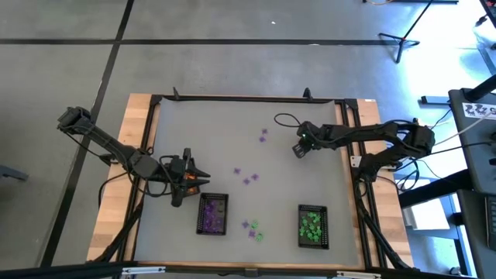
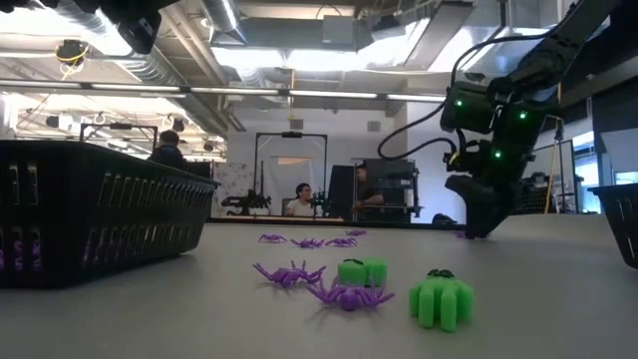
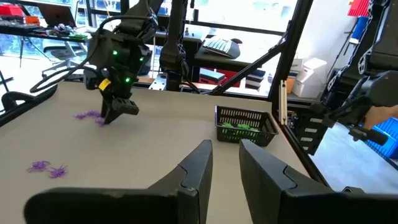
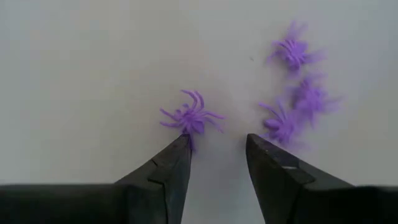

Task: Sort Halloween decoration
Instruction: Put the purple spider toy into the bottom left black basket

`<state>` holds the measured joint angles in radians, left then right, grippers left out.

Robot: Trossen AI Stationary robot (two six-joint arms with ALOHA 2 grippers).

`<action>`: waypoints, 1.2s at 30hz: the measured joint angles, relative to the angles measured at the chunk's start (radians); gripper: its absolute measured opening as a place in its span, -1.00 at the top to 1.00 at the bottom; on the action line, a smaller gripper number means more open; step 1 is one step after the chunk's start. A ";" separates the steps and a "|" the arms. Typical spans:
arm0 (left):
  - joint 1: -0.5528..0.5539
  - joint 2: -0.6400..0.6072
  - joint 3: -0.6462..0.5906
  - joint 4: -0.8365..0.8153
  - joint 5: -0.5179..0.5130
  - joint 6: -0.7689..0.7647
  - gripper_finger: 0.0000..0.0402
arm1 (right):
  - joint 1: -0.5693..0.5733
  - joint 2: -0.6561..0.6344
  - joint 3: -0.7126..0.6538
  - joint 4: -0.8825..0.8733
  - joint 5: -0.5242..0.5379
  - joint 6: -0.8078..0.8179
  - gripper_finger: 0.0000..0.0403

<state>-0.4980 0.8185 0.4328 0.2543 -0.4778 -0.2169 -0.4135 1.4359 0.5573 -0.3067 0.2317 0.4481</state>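
On table, tiny purple spiders (image 4: 189, 118), green trinkets (image 2: 443, 298)

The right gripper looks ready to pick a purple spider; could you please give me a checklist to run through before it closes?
1. Right gripper open: ok.
2. Purple spider centred between the fingers: not ok, it lies by one fingertip, off to the side.
3. Three neighbouring purple spiders clear of the gap: ok.
4. Fingertips down at table level: ok.
5. Left gripper out of the way: ok, it waits beside the tray of purple pieces.
6. Tray of green pieces separate from purple tray: ok.
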 joint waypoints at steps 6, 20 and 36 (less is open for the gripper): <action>0.000 0.000 0.000 0.000 0.000 0.000 0.63 | 0.000 0.001 0.000 0.030 -0.043 -0.054 0.57; 0.000 0.000 0.000 0.000 0.000 0.000 0.63 | 0.129 -0.044 0.034 0.057 -0.100 -0.004 0.99; 0.000 0.000 0.000 0.000 0.000 0.000 0.63 | 0.732 0.035 0.274 0.594 0.056 -0.007 1.00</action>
<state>-0.4980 0.8187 0.4328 0.2544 -0.4782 -0.2169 0.3188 1.4712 0.8311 0.2871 0.2879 0.4410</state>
